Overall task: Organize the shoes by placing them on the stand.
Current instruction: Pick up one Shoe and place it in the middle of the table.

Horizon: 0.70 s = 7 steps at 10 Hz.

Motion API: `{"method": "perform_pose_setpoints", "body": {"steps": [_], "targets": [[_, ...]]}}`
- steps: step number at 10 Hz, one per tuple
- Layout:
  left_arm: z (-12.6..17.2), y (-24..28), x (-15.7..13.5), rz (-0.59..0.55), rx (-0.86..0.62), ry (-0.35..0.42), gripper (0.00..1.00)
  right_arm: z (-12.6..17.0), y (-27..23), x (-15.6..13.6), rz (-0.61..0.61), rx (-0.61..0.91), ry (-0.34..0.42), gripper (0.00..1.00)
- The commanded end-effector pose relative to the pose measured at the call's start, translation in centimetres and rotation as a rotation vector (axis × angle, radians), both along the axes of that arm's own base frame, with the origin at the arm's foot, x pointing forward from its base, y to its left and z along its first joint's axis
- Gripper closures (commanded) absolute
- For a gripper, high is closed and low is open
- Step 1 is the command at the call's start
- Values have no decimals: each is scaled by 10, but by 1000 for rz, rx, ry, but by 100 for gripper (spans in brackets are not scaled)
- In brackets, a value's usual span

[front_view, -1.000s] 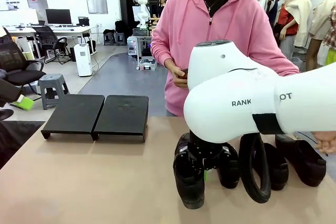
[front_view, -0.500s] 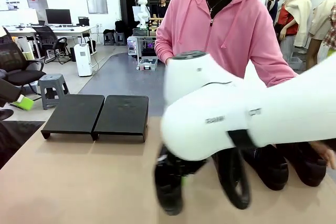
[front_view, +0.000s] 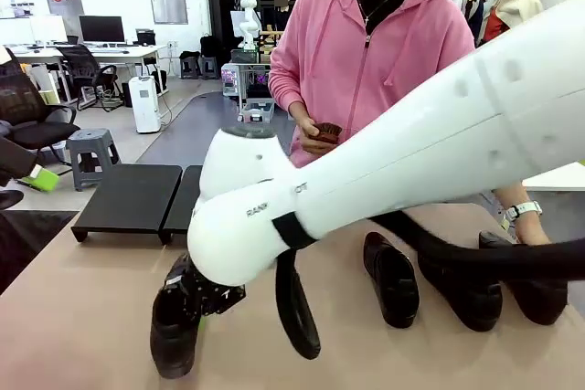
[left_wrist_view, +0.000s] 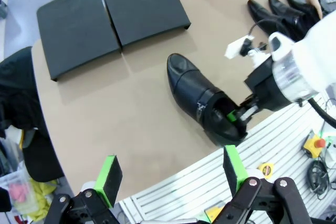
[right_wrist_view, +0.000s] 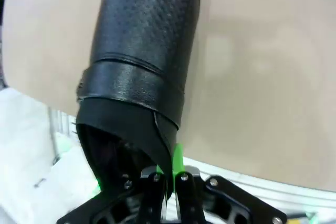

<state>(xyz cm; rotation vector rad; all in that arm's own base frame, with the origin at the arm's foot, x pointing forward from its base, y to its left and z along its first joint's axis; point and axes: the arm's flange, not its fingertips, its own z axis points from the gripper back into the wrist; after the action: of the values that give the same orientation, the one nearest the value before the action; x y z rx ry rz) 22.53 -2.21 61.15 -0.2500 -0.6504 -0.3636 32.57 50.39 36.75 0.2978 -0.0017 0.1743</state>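
Since the right gripper (right_wrist_view: 168, 174) pinches the dress shoe's (right_wrist_view: 144, 51) thin heel collar (right_wrist_view: 152, 124), the stiff, glossy, toe-heavy shoe may pivot; left gripper (left_wrist_view: 170, 169) gapes wide, empty.

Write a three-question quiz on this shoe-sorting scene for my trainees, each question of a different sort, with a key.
1. True or false: the left arm's jaws stand open.
2. The right arm's jaws are: A open wide; B shut on one shoe's rim; C shut on nothing.
3. How many shoes lie on the stand?
Key: 1 true; 2 B; 3 zero.
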Motion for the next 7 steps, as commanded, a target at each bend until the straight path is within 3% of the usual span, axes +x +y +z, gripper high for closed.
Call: {"method": "perform_pose_setpoints", "body": {"steps": [1,6,7], "targets": [[0,-1,0,-4,-17,-5,0,-2,16,3,-61,-20,11,100],[0,-1,0,-4,-17,-5,0,-16,12,3,-118,-42,30,100],[0,-1,0,-4,-17,-5,0,-16,9,2,-114,-32,32,41]]}}
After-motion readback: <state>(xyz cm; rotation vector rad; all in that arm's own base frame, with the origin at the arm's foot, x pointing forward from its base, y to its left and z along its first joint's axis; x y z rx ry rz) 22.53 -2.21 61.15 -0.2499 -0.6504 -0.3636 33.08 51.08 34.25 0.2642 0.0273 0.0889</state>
